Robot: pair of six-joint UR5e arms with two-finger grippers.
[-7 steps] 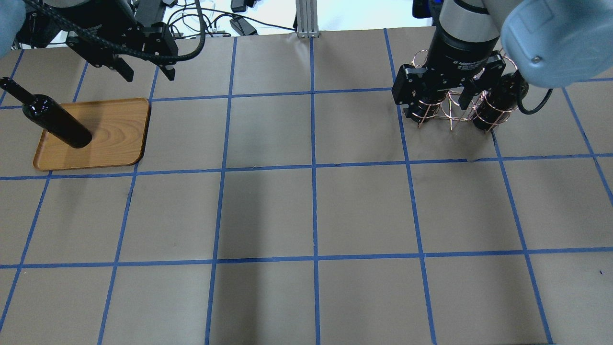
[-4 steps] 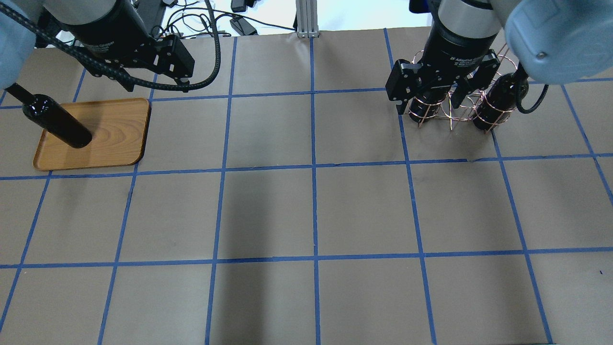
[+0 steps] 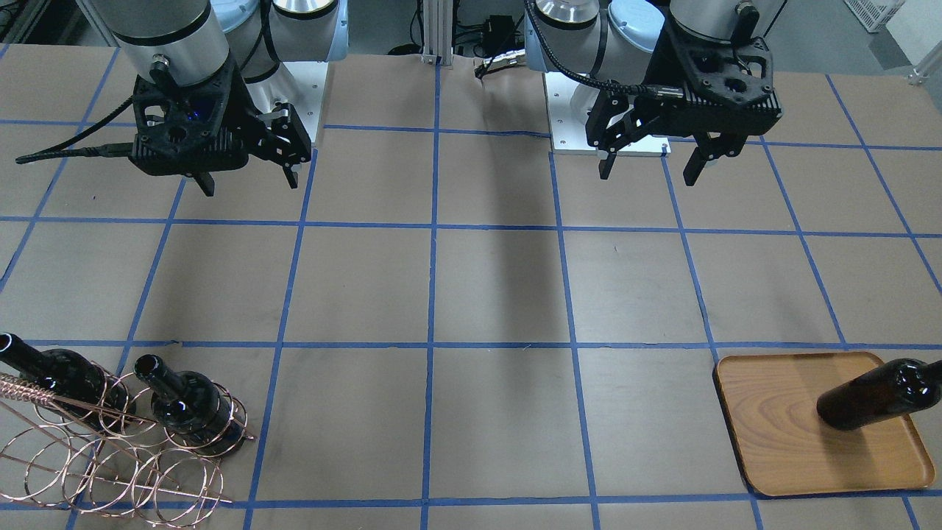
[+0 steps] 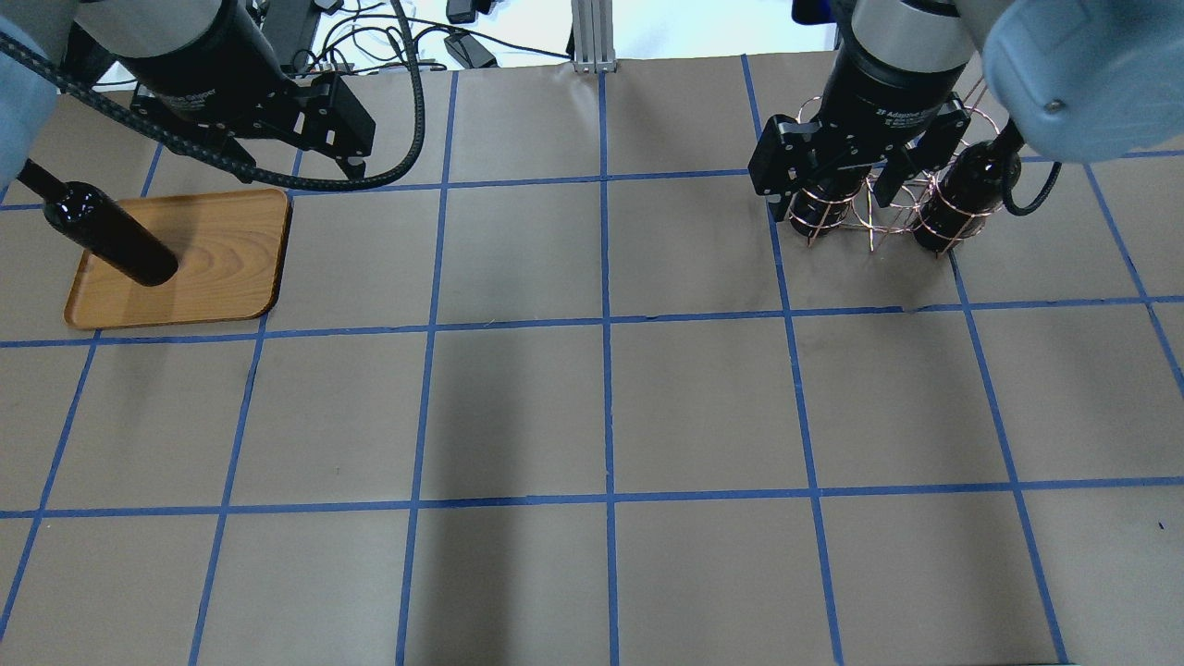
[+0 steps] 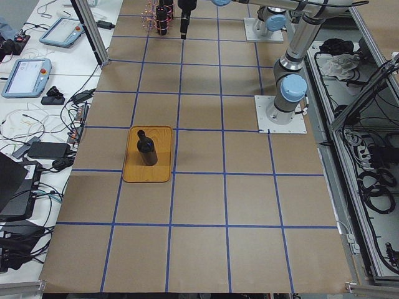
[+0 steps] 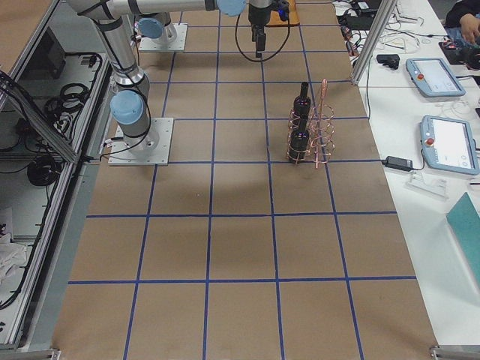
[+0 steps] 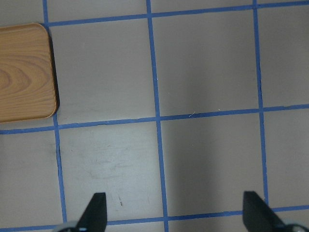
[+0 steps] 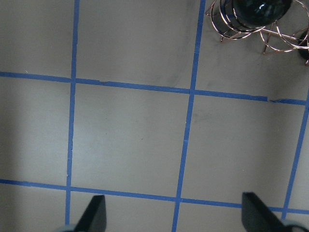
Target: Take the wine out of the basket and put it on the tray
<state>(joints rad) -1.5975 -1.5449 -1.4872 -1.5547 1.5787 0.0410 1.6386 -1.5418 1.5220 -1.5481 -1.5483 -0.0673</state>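
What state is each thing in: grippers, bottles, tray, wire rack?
Left gripper: open, empty.
Right gripper: open, empty.
Bottle on tray: upright, not held.
Tray: flat, holding one bottle.
Rack bottle nearer the tray: upright in a ring.
Rack bottle farther away: upright in a ring.
Rack: standing, holding two bottles.

Brown-paper table (image 4: 518, 407) w/ blue tape grid (image 4: 607, 320); teach pendants (image 6: 448, 144).
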